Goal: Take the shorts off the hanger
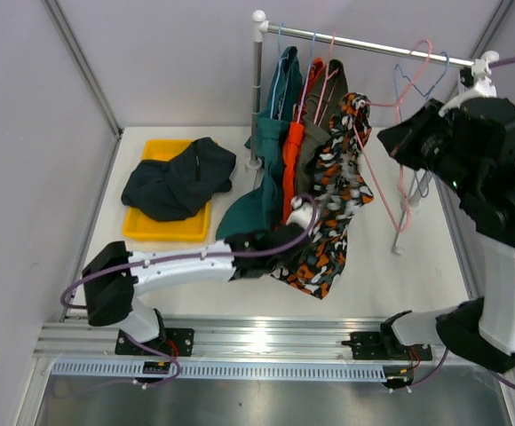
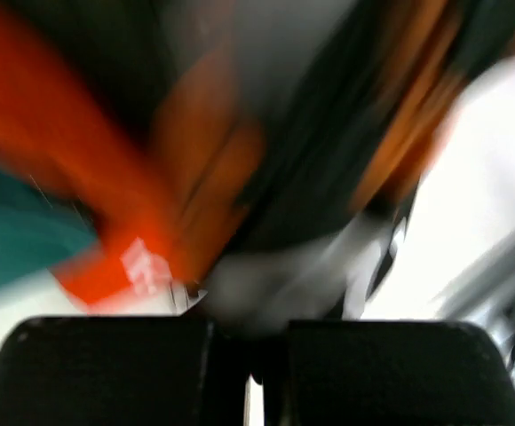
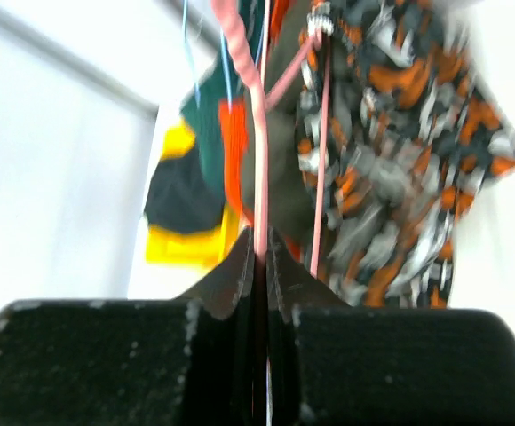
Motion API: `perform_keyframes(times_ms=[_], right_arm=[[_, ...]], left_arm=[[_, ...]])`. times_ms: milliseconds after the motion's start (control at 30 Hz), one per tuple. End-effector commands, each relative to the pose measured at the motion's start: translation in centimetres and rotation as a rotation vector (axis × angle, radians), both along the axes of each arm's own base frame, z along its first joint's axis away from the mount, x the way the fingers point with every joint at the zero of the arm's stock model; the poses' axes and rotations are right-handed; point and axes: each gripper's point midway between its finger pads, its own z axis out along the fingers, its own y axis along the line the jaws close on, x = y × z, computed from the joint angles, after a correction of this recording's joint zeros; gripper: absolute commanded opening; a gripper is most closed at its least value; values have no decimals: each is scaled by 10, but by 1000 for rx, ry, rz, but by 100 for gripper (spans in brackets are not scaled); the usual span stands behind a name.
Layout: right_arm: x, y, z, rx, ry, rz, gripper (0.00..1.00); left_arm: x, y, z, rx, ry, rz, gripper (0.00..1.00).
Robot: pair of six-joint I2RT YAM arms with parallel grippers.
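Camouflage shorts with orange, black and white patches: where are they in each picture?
Top external: the orange-black-white camouflage fabric shorts hang right of centre on the hanger held by the right gripper.
Left wrist: too blurred to tell.
Right wrist: the camouflage shorts fill the right half.
Shared landmark: the bright orange fabric shorts, hanging to their left.

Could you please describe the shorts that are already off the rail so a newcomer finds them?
Left of the metal clothes rail sits a flat yellow plastic tray on the white table. Crumpled across it lie the dark navy fabric shorts, the only pair not hanging.
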Motion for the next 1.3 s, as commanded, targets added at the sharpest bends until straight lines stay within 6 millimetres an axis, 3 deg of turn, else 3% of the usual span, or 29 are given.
perform_keyframes(times_ms=[0,67,100,133,167,200,233,367,467,567,600,633,667,767,833,900,933,967,1033,1133,1233,1267], right_arm=[[31,-4,9,-48,-27,-10,0],[55,-18,6,-22,-6,-37,0],[56,-8,9,18,-4,48,0],[65,-11,4,30,14,49,0],[71,-26,5,42,12,14,0],[70,-23,7,72,17,57,0],[71,-25,7,88,20,76,0],[73,-39,4,123,38,91,0],[60,-43,9,180,49,149,0],[28,-25,11,220,61,251,0],[4,-18,18,217,30,283,0],[-1,-14,7,228,66,296,0],[-13,-11,3,230,78,306,0],[-50,-7,-7,207,111,310,0],[-70,-3,-9,193,109,307,0],[-83,-1,-20,190,155,299,0],[-94,-1,-24,183,154,297,0],[-98,-2,-35,185,195,287,0],[-106,-4,-45,176,215,272,0],[-116,-6,-65,170,258,258,0],[-117,-9,-68,163,244,233,0],[-108,-16,-64,151,225,188,0]], left_arm=[[-53,15,7,-93,39,-28,0],[-83,21,13,-107,20,-70,0],[-99,25,7,-93,33,-88,0],[-104,31,4,-86,41,-85,0],[-107,35,2,-85,43,-75,0],[-111,37,2,-100,56,-65,0],[-116,46,-14,-72,69,-68,0],[-131,57,-43,-43,131,-74,0],[-142,59,-71,-24,156,-98,0],[-130,57,-95,67,129,-65,0],[-117,38,-78,42,102,-48,0],[-109,34,-80,69,86,-38,0],[-97,6,-66,62,64,-37,0],[-61,-17,-66,96,84,-23,0],[-27,-38,-33,18,73,5,0],[1,-33,-20,30,46,35,0],[19,-44,19,-36,-4,59,0],[28,-37,33,-29,-25,74,0],[59,-28,86,-111,-84,142,0],[85,4,147,-205,-157,220,0],[92,24,176,-257,-187,225,0],[89,27,162,-230,-168,218,0]])
